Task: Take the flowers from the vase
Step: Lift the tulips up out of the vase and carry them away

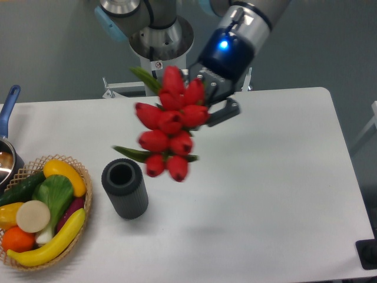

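**Tulips held in the air, clear of the vase**

The gripper (217,99) is clamped on the flowers (171,127), with the red buds hiding most of the contact; one dark finger (225,110) shows at the right of the bunch, and the stems run back behind the blooms toward it. How wide the jaws stand cannot be read exactly, since the bunch covers the gap. The flowers hang above the white table (265,177), up and to the right of the vase (125,190) and not touching it.

The arm (238,35) reaches down from the upper right of the view, its wrist tilted toward the lower left, a blue light glowing on the wrist housing. The robot's base (159,32) stands behind the table's far edge.

By count: one bunch with about ten red buds visible and two or three pointed green leaves; one dark ribbed vase standing upright with an open mouth; one wicker basket (82,177) of fruit and vegetables at the left front, just beside the vase; one pot with a blue handle (8,106) cut by the left edge.
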### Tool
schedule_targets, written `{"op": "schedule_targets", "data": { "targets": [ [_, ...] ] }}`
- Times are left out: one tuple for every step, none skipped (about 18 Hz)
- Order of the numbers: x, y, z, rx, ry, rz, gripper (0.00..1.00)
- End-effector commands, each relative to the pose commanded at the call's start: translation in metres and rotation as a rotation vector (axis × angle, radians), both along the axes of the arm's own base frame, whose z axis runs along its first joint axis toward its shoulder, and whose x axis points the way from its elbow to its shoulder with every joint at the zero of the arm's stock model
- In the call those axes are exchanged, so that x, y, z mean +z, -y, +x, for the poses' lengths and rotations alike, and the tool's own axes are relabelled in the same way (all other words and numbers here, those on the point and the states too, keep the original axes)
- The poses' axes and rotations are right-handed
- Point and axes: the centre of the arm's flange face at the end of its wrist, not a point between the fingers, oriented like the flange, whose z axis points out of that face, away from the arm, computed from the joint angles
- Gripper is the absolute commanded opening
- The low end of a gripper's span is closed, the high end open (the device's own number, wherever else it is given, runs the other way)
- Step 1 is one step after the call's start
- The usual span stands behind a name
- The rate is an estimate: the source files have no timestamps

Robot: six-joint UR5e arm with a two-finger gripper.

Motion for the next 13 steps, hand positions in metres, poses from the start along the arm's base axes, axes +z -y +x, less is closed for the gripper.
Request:
{"op": "schedule_targets", "data": {
  "targets": [
    [-0.011,0.002,-0.007,0.039,-0.015,-0.062,0.0],
    [-0.019,0.006,-0.012,0.071,-0.036,-0.117,0.0],
    [-0.025,0.009,-0.016,0.099,-0.057,-0.167,0.0],
    [-0.035,0.012,-0.019,0.125,-0.061,-0.215,0.0],
    [-0.043,0.016,-0.021,0.151,-0.062,-0.264,0.0],
    [-0.053,0.02,-0.023,0.175,-0.067,-0.313,0.0],
    [-0.063,0.024,-0.022,0.196,-0.071,-0.359,0.0],
    [-0.072,0.028,-0.023,0.217,-0.074,-0.402,0.0],
    [-0.08,0.032,-0.025,0.243,-0.087,-0.458,0.0],
    [-0.085,0.033,-0.025,0.248,-0.089,-0.478,0.0],
    [-0.091,0.031,-0.027,0.246,-0.082,-0.486,0.0],
    [-0.099,0.031,-0.032,0.248,-0.072,-0.5,0.0],
    [-0.103,0.031,-0.033,0.252,-0.075,-0.518,0.0]
  ]
}}
